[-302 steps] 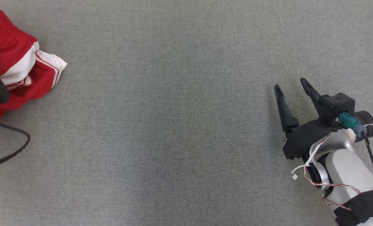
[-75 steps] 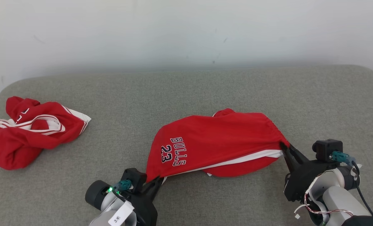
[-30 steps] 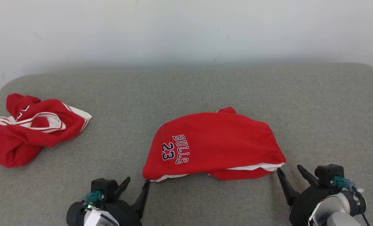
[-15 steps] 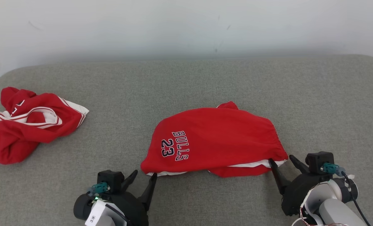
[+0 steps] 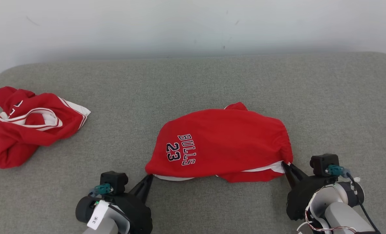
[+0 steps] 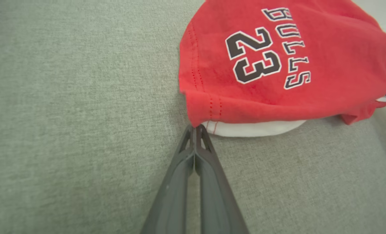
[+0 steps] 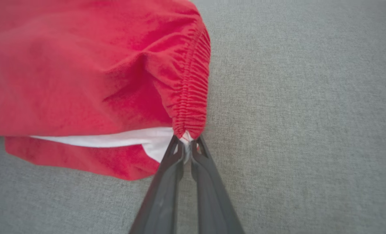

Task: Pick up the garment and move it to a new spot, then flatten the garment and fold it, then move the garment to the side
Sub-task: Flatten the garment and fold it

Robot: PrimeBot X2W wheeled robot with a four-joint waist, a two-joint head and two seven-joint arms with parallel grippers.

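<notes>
**Item 1: garment** [image 5: 222, 143]. Count: one.
- Red shorts, lying near the middle of the grey cushion [image 5: 193, 81], towards its near edge, between the two grippers.
- Long axis runs left to right across the head view.
- Gathered elastic waistband [image 7: 193, 81] points to the robot's right; the stitched leg hem [image 6: 209, 107] points to its left.
- One dark print [image 5: 181, 152], "BULLS 23", sits near the left end, turned sideways so the letters run towards the robot.
- A white layer [image 7: 115, 140] shows along the near edge, under the red top layer.
- The top surface bulges and is not flat.

**Item 2: left gripper** [image 5: 149, 178]. Count: one.
- Fingers pressed together.
- The tips nip the very corner of the leg hem, where the red and white cloth meet.

**Item 3: right gripper** [image 5: 285, 165]. Count: one.
- Fingers drawn close, pinching the near corner of the waistband.
- A sliver of white cloth shows between the tips.

**Item 4: second red garment** [image 5: 27, 125]. Count: one.
- Crumpled, with white stripes.
- Lies at the far left of the cushion, well apart from item 1 and from both grippers.

**Setting:** a pale wall [image 5: 193, 26] stands behind the cushion.

**Totals:** two garments, two grippers.
</notes>
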